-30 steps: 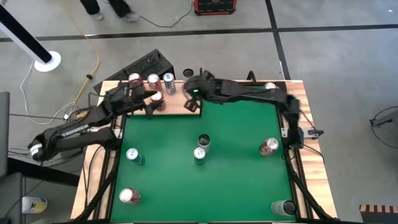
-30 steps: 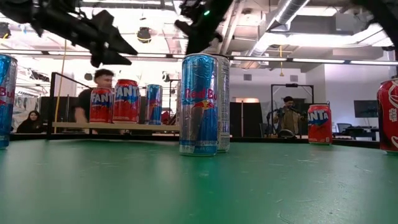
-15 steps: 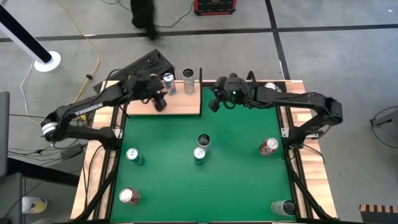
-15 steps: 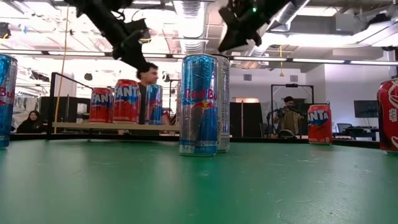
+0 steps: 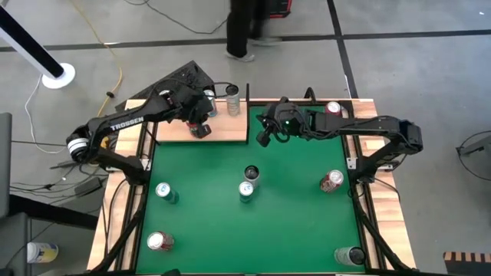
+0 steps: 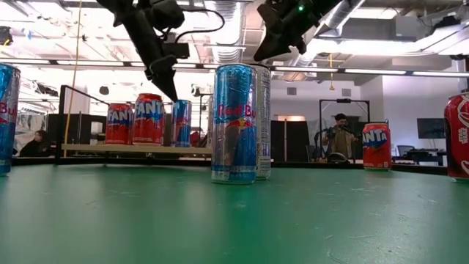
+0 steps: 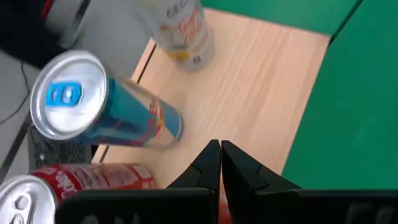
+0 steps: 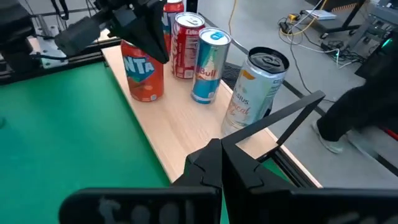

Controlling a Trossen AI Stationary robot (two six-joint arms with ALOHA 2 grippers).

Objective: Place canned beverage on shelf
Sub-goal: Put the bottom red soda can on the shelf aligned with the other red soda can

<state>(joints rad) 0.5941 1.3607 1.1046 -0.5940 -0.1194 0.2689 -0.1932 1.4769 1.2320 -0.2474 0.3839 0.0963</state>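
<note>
Pale-wood rectangular shelf board [image 5: 222, 130] lying at the far left corner of the green felt counter [image 5: 291, 199], already carrying five cans, most toward its back edge: two orange Fanta cans [image 8: 144, 76], red cola can [image 8: 185, 45], blue-and-silver Red Bull can [image 8: 208, 65] and pale cream can with gold lettering [image 8: 256, 90], upright and close together, probably to leave the front of the board free. Left pincer [image 5: 201, 129] poised over the shelf just beside the front Fanta can, fingers pressed together, empty. Right pincer [image 5: 263, 138] hanging above the counter just off the shelf's right edge, likewise closed on nothing. More cans standing loose on the felt, among them a tall blue Red Bull can [image 6: 234, 123] mid-counter, apparently awaiting their turn.
</note>
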